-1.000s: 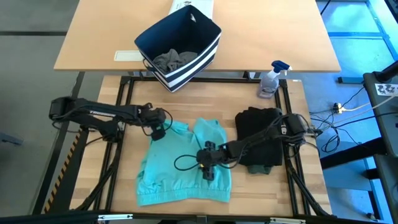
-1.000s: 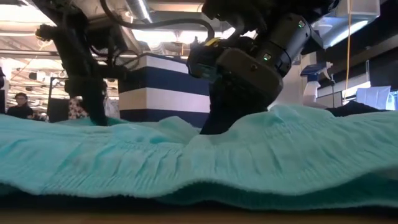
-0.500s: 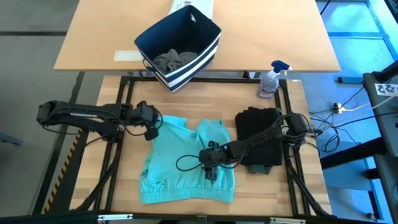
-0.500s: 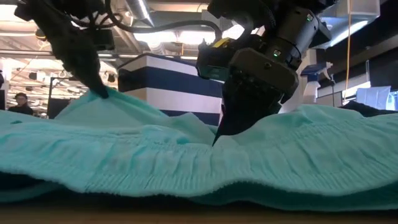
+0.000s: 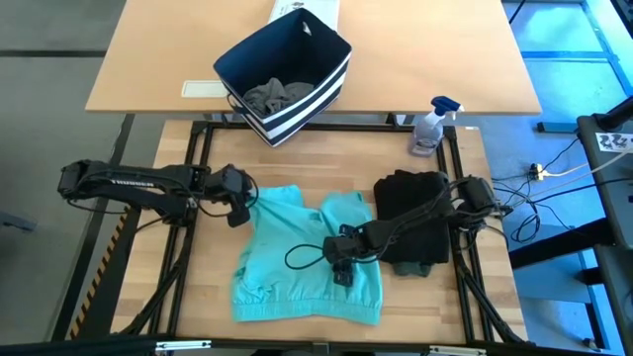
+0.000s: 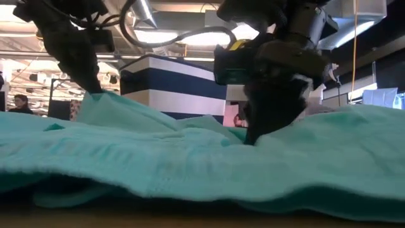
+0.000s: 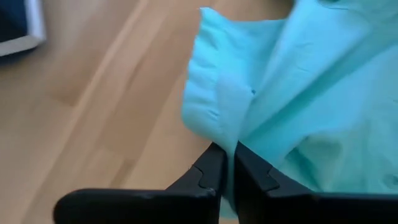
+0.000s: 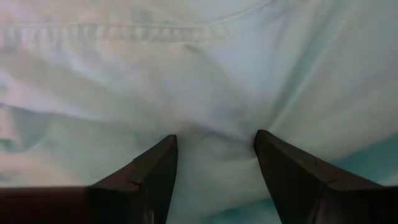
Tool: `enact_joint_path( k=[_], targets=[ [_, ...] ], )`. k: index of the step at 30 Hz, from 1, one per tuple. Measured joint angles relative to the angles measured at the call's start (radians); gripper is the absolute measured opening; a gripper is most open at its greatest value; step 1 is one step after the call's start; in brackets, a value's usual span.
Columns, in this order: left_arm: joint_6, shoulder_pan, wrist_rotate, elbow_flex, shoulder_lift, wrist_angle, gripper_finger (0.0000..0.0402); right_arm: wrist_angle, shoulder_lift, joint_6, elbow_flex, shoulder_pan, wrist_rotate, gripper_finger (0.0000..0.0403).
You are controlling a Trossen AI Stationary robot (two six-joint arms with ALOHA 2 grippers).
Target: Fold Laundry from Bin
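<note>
The teal garment (image 5: 307, 262) lies spread on the wooden table (image 5: 213, 287) between my two arms. No writing on it is legible. My left gripper (image 5: 237, 211) pinches its far-left corner, fingers (image 7: 211, 171) clenched on a fold of cloth; that arm reaches in from the left, holding the corner raised above the table. My right gripper (image 5: 341, 272) presses down on the garment's near-right part, fingers (image 8: 155, 171) spread apart with cloth bunched between them. A black garment (image 5: 410, 222) sits folded just right. The striped navy bin (image 5: 287, 74) stands far, grey cloth (image 5: 277, 94) inside. A spray bottle (image 5: 432, 127) stands at far right.
</note>
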Motion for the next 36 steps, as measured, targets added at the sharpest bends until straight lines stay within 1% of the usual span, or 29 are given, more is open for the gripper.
enact_joint_path(
  k=[2,4,8,13,16,20,22,24,26,29,32,34,36],
  targets=[
    [0.000,-0.011,0.025,0.000,0.000,0.019,0.0036,-0.024,-0.017,0.001,-0.002,0.001,-0.008,0.0224],
    [0.005,-0.023,0.032,0.000,0.000,0.045,0.0048,-0.049,-0.046,0.001,-0.008,0.006,0.008,0.0224],
    [0.029,-0.044,0.032,0.000,0.000,0.101,0.0075,-0.078,-0.117,-0.013,-0.018,0.011,0.080,0.0224],
    [0.029,-0.069,0.032,0.000,0.000,0.135,0.0105,-0.051,-0.194,-0.025,-0.012,0.009,0.152,0.0224],
    [0.024,-0.082,0.013,0.000,0.000,0.094,0.0118,-0.021,-0.197,-0.048,-0.014,0.007,0.170,0.0224],
    [-0.025,-0.085,-0.047,0.000,0.024,-0.046,0.0127,0.102,-0.199,-0.081,-0.011,0.007,0.176,0.0224],
    [-0.028,-0.085,-0.083,-0.001,0.059,-0.090,0.0128,0.158,-0.190,-0.110,-0.011,0.007,0.161,0.0224],
    [-0.021,-0.085,-0.103,-0.001,0.107,-0.063,0.0128,0.190,-0.187,-0.130,-0.011,0.007,0.161,0.0224],
    [0.017,-0.085,-0.112,-0.001,0.169,-0.030,0.0128,0.228,-0.186,-0.142,-0.009,0.007,0.162,0.0224],
    [0.082,-0.079,-0.126,-0.001,0.279,0.021,0.0128,0.229,-0.184,-0.155,-0.010,0.007,0.169,0.0224],
    [0.114,-0.064,-0.145,-0.001,0.379,0.047,0.0129,0.222,-0.184,-0.155,-0.010,0.007,0.170,0.0224],
    [0.135,-0.057,-0.159,-0.001,0.432,0.062,0.0129,0.222,-0.184,-0.155,-0.010,0.007,0.170,0.0224],
    [0.167,-0.055,-0.162,-0.001,0.470,0.122,0.0129,0.222,-0.184,-0.155,-0.010,0.007,0.170,0.0224]
  ],
)
